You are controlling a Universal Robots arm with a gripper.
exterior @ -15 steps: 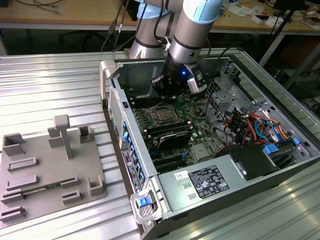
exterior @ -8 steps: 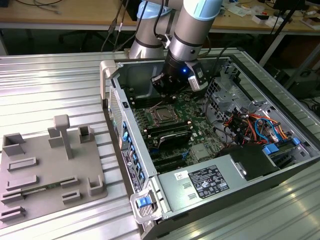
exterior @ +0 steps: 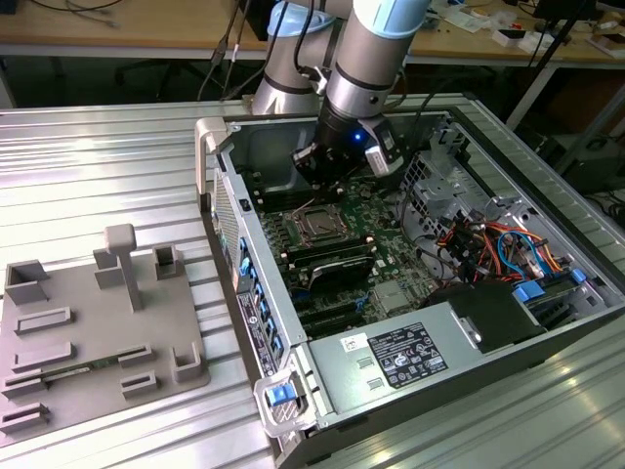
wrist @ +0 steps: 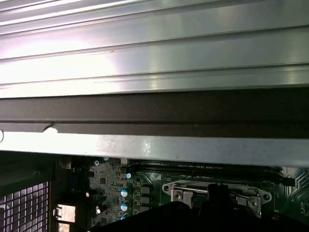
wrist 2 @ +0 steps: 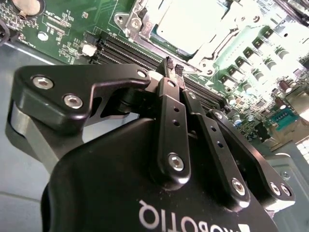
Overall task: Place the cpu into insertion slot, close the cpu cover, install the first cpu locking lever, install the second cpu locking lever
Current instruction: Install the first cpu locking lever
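Note:
The cpu (wrist 2: pixel 186 21) lies flat in the insertion slot (exterior: pixel 317 227) on the green motherboard, its pale top glaring under the light. The silver cpu cover (wrist 2: pixel 140 19) frames it and appears to lie down around it. A thin metal lever (wrist 2: pixel 227 43) runs along one side of the socket. My gripper (wrist 2: pixel 174 69) hovers just above the board beside the socket, over the black memory slots, its two black fingers pressed together with nothing between them. In the exterior view the gripper (exterior: pixel 327 191) hangs inside the open case right behind the socket.
The case's metal wall (wrist: pixel 154 111) stands close to the wrist. Memory slots (wrist 2: pixel 130 50) run beside the socket. A power supply (exterior: pixel 410 352) and coloured cables (exterior: pixel 488 244) occupy the exterior view's right. A grey fixture tray (exterior: pixel 88 332) lies on the table at its left.

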